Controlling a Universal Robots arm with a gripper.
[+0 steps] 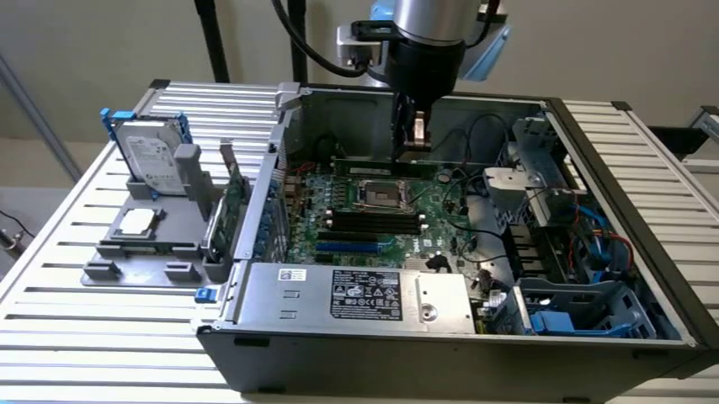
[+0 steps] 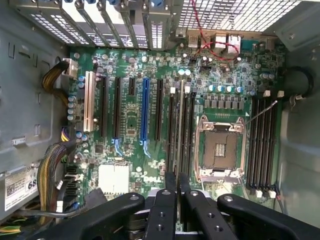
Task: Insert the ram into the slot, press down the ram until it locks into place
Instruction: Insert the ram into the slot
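- Motherboard (image 2: 131, 131): "DELL" printed in white on the board, near the CPU socket (image 2: 220, 150).
- White sticker (image 2: 19, 187) on the case wall, well apart from the CPU socket: two large black digits, "68" or "69", last one uncertain. The barcode's small print is unreadable.
- Black label (image 1: 371, 296) on the power supply cover (image 1: 444, 295), near the CPU socket: white marks and print, illegible.
- Hard drive (image 1: 157, 160) label, well apart from the CPU socket: illegible.
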